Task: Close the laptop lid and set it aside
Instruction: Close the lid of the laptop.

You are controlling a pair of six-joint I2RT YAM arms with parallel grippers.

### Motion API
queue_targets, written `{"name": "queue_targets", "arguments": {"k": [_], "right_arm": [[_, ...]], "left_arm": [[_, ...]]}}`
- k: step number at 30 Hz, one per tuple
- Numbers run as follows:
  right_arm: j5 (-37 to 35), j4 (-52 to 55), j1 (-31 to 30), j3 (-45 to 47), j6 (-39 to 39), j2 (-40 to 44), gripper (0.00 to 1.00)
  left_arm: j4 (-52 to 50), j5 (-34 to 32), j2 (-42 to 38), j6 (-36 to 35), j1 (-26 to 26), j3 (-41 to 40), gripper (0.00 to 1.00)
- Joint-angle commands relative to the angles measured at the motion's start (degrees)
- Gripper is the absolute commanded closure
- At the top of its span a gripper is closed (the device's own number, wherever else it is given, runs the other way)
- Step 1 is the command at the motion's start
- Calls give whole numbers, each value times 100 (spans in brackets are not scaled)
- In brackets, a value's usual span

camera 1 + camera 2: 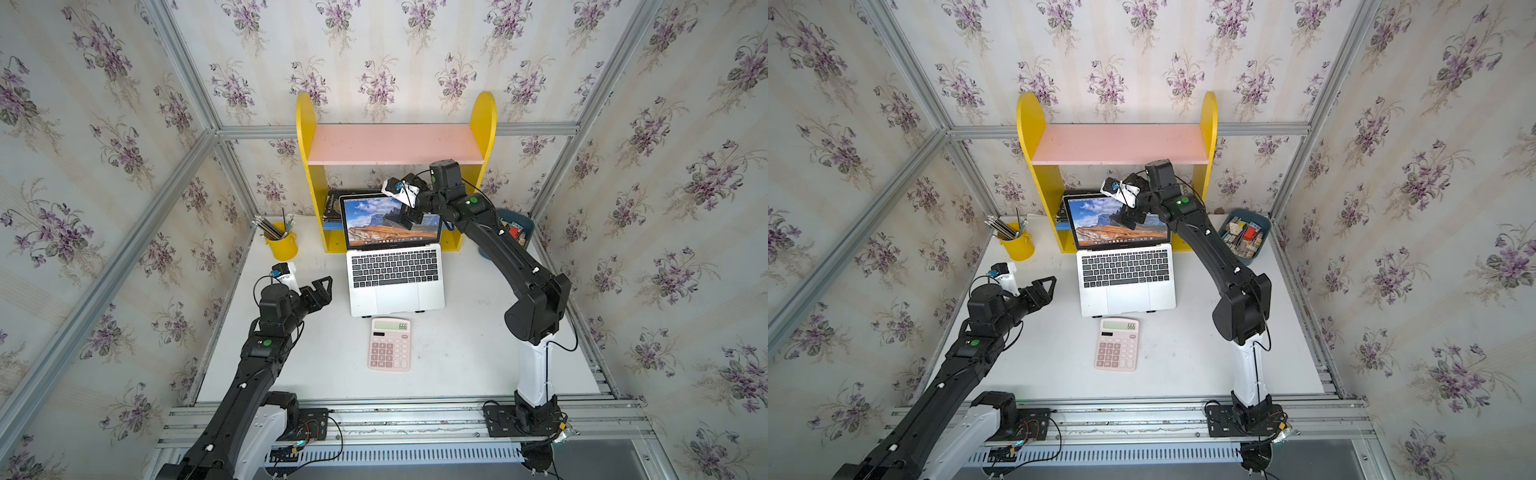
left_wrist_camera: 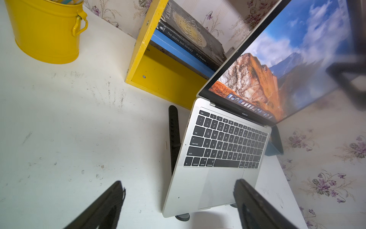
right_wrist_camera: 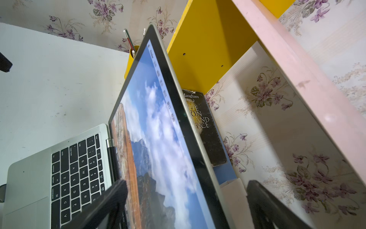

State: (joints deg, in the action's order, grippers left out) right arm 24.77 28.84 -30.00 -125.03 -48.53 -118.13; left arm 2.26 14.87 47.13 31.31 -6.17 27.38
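The silver laptop (image 1: 397, 299) stands open on the white table in both top views, screen lit, propped on a black stand (image 2: 174, 134). Its lid (image 1: 374, 224) leans back toward the shelf. My right gripper (image 1: 409, 220) is open at the lid's upper right part. In the right wrist view one of its fingers (image 3: 112, 196) is in front of the screen and the other behind the lid (image 3: 158, 128), and nothing is pinched. My left gripper (image 1: 322, 291) hovers open just left of the laptop's front left corner (image 2: 178, 198), holding nothing.
A yellow shelf with a pink board (image 1: 395, 143) stands right behind the lid, with books (image 1: 332, 205) lying in it. A yellow pencil pail (image 1: 282, 245) is at the back left, a blue tray of small items (image 1: 1246, 237) at the back right, and a pink calculator (image 1: 390, 344) in front of the laptop.
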Motion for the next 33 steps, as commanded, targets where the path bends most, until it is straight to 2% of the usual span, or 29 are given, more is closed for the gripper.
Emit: {"name": "queue_targets", "arguments": {"k": [1,6,27,33], "right_arm": [[-69,333,-41,13,-148,21,3],[-255,342,-323,306,-230,178,3],[-611,-497,-645,2137,-124,1175,0],[-662,-915,-726,2923,10,1587,0]], "left_arm": [[153,42,12,-54,2,5,10],[160,44,28,-54,2,7,10],[244,86,139,-20,2,-4,10],[274,138,179,14,2,4,10]]}}
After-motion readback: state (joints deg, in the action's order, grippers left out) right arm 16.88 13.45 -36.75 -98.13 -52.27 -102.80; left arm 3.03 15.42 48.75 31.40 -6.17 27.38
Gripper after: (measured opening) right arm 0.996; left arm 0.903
